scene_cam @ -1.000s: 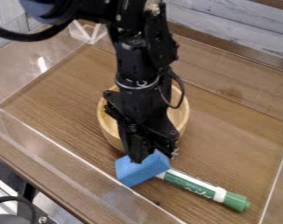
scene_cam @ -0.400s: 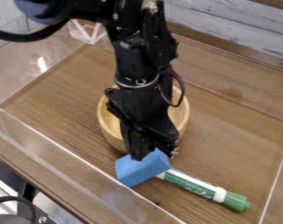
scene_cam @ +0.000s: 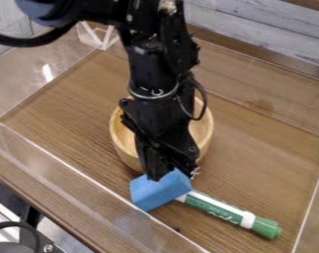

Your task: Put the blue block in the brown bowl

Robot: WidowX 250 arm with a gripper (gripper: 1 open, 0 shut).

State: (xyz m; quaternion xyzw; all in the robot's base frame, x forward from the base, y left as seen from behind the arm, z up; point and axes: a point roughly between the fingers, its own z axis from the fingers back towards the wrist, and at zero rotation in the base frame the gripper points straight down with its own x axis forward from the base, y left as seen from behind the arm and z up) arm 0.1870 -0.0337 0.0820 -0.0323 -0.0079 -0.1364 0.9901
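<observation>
Because the block must be lifted before it can go anywhere, the claw points straight down and is clamped on the top of the blue block, which sits on the desk just at six o'clock of the brown bowl. The bowl lies close behind the arm, so the carry should be short. A green marker with a green cap lies touching or just beside the block at its four o'clock, and could be nudged.
</observation>
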